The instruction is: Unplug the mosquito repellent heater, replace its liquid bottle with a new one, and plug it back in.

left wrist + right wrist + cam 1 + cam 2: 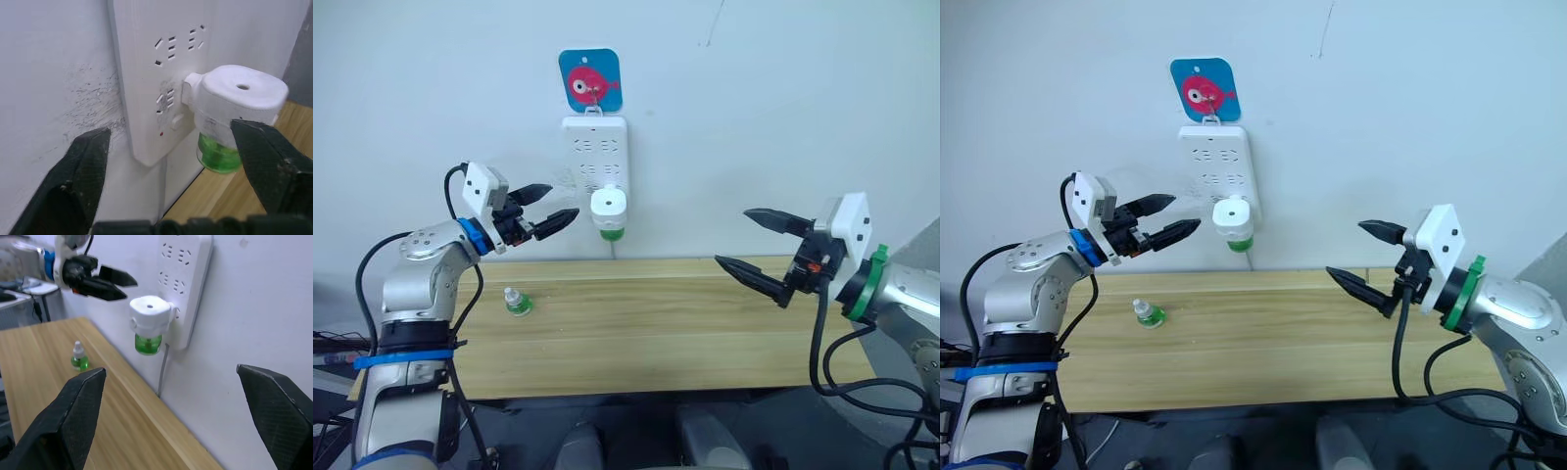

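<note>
The white mosquito repellent heater point(608, 206) is plugged into the bottom of a white power strip point(594, 147) on the wall, and a green liquid bottle point(610, 232) hangs screwed in under it. A second small green bottle point(517, 303) stands on the left part of the wooden table point(646, 333). My left gripper point(554, 205) is open, held just left of the heater at its height, touching nothing. On the right, above the table, my right gripper point(747, 239) stays wide open and empty.
A blue card with a pink fish point(590, 80) hangs above the power strip. The strip's cable point(613, 251) drops behind the table's far edge. The table runs along the white wall.
</note>
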Robot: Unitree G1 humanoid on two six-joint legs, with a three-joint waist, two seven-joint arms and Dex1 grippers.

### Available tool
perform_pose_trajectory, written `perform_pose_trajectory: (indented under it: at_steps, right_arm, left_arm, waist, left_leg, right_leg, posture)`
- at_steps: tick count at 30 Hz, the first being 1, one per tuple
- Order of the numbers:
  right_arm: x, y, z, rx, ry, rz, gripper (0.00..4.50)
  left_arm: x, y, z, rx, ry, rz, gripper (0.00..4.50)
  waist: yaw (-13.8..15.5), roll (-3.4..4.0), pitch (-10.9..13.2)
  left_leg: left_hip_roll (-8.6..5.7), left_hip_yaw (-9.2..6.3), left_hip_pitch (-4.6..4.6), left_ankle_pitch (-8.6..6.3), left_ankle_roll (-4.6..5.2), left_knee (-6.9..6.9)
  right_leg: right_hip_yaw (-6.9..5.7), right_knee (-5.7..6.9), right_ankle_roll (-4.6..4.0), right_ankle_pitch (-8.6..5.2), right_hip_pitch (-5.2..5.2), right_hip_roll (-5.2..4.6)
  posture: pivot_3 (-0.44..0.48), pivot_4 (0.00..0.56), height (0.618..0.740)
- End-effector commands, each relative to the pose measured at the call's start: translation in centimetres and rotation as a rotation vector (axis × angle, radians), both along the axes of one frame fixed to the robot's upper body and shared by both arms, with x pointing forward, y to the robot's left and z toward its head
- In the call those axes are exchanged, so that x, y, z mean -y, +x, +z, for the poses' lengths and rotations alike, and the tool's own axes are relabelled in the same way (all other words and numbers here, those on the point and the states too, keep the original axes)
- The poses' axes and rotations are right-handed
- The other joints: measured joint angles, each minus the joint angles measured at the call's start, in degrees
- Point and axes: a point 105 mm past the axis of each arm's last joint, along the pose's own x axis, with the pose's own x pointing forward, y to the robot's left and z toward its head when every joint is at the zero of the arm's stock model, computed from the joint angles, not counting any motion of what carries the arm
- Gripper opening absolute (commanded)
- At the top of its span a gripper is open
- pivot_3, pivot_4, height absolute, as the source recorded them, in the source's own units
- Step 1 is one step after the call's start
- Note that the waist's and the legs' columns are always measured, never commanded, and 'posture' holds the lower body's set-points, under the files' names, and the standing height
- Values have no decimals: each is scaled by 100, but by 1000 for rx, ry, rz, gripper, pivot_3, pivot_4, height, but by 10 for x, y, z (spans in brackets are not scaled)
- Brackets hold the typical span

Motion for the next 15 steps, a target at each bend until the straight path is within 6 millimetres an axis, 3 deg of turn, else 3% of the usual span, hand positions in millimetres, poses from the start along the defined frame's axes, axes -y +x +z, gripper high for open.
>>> perform_pose_trajectory:
  at_steps: [1,15]
  right_arm:
    - [-10,-4,13,45,16,13,4500]
    - [-23,-5,20,48,32,24,4500]
  left_arm:
    - [0,7,12,61,5,26,3300]
    - [13,31,19,107,15,5,3300]
  waist:
    - [-17,-2,35]
    - [-92,-15,205]
  left_leg:
    - [0,-1,-1,0,0,-1]
    - [-1,-4,-16,0,0,0]
  right_leg:
    - [-1,0,0,0,-2,0]
    - [-5,-2,1,0,-13,-1]
  posture:
    - [-250,186,725]
    - [-262,211,725]
